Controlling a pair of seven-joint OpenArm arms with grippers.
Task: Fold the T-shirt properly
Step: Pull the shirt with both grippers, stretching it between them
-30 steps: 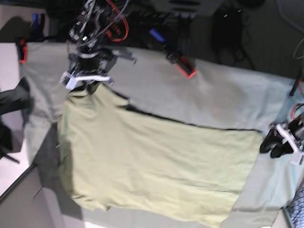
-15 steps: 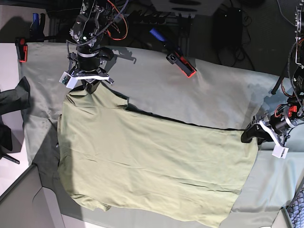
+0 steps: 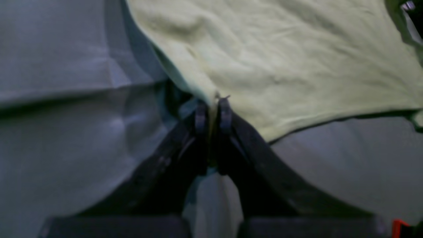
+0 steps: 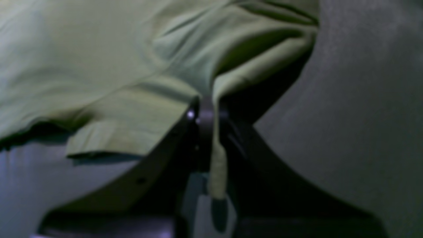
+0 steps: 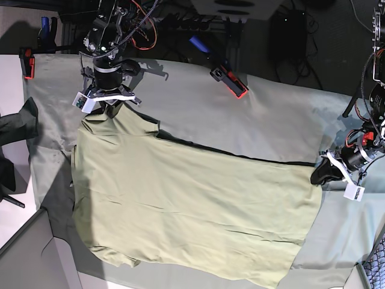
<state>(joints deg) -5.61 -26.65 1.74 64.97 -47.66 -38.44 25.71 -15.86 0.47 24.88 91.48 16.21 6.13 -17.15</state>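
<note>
Olive T-shirt (image 5: 192, 211): left jaws now pinch its corner; right jaws still pinching.

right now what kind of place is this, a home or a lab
Most likely a robotics lab bench, not a home: a T-shirt lies on a clamped tablecloth, two wired robot arms work at it, and cables and gear crowd the dark background.

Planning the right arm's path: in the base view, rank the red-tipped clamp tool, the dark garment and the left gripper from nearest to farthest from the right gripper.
From the right gripper:
1. Dark garment, at the table's left edge.
2. Red-tipped clamp tool, on the cloth toward the back.
3. Left gripper, at the far right, pinching the T-shirt.
</note>
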